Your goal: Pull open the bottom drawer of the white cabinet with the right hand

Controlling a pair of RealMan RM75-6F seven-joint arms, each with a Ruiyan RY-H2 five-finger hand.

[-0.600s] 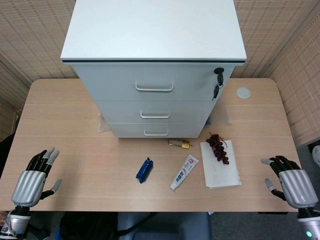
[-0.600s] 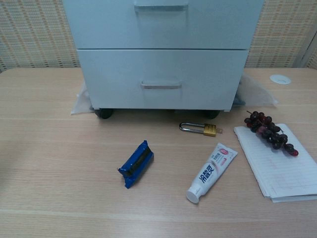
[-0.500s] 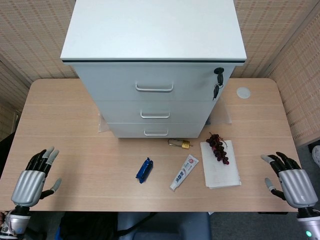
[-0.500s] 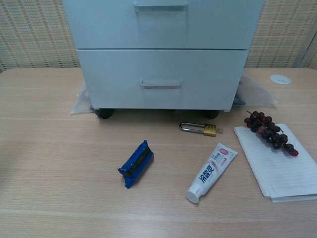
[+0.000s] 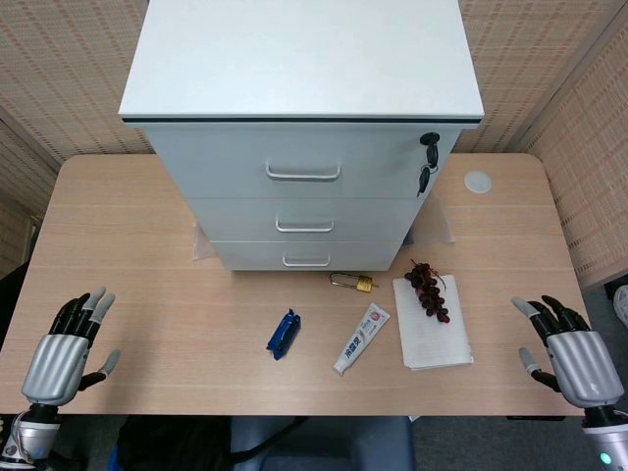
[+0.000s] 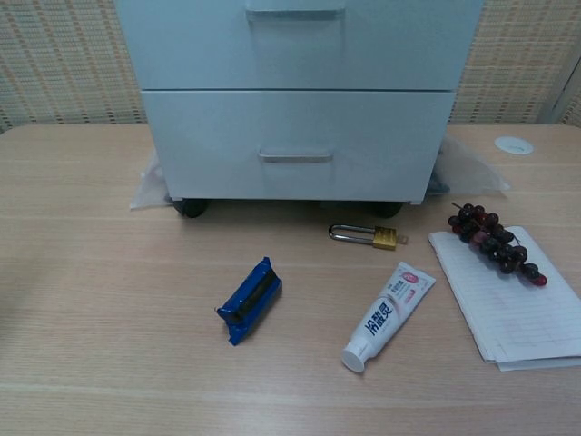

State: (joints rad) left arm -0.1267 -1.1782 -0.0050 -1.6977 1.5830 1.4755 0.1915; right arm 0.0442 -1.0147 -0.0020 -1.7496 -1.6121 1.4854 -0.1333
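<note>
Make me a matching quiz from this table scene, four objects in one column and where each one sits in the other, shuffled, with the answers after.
Objects:
1. dark purple grape bunch
2. brass padlock
3. blue rectangular snack packet
4. white toothpaste tube

Places:
A. on bare table between the snack packet and the paper
B. on the white lined paper stack
C. just in front of the white cabinet, below its bottom drawer
D. on bare table, leftmost of the four

Pairs: 1-B, 2-C, 3-D, 4-A
</note>
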